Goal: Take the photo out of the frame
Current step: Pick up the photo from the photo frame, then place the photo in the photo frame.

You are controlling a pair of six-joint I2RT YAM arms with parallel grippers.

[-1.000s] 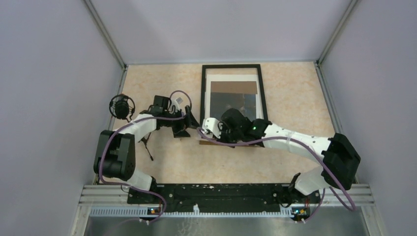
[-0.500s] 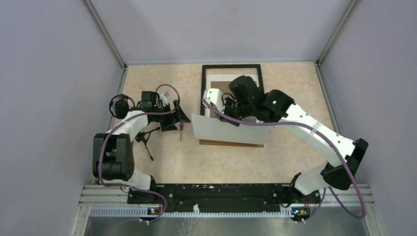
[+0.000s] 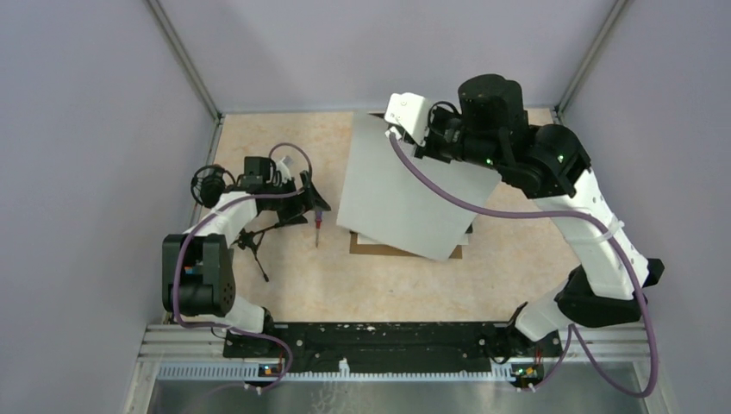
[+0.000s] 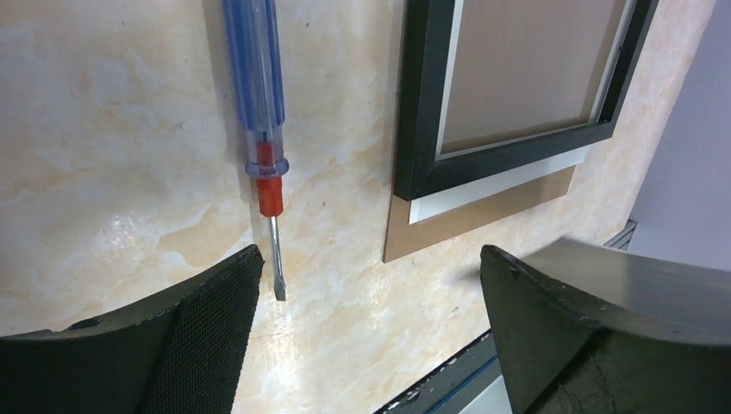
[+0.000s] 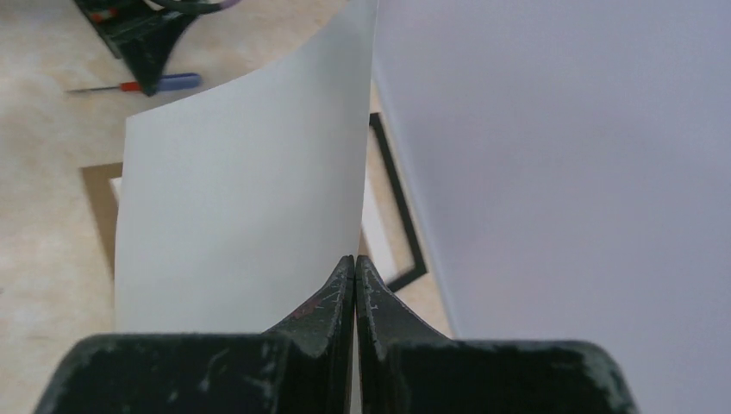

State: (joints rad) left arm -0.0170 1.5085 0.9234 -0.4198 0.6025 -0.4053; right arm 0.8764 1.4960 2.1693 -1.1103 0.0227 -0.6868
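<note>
Our right fingers point(image 5: 355, 269) pinch one edge of the photo point(image 5: 241, 190), up above the frame point(image 4: 415, 103) on the worktop point(image 4: 112, 172), white back showing. Our left fingers point(image 4: 369, 259) are spread wide, gripping nothing, with a screwdriver point(image 4: 257, 103) just ahead and the frame beside it.
</note>
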